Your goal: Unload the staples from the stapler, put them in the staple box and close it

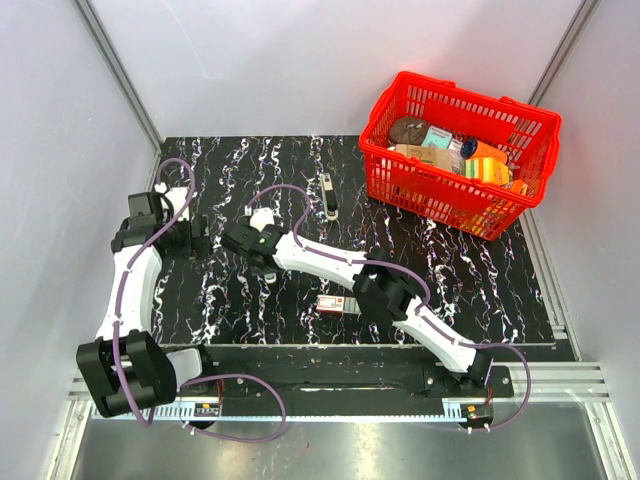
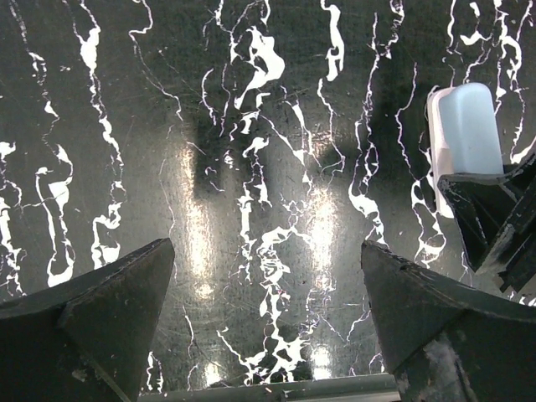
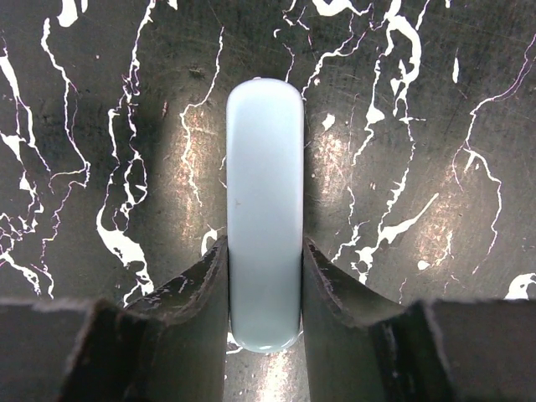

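- Black table (image 1: pixel 480 270) with white streaks lies under both arms.
- Pale blue stapler (image 3: pixel 264 167) sits on the table, a bit left of the middle, well apart from the basket.
- Right hand (image 3: pixel 264 251) is on the stapler, with one finger pressed on each long side, holding it.
- Left hand (image 2: pixel 266 251) hangs over the table just beside the stapler, its fingers spread wide with nothing between them.
- Red basket (image 1: pixel 455 150), full of small things, stands at the far right corner.
- Small box (image 1: pixel 332 305) lies near the front edge, beside the right arm.
- Thin dark thing (image 1: pixel 328 195) lies farther back; I cannot tell what it is.
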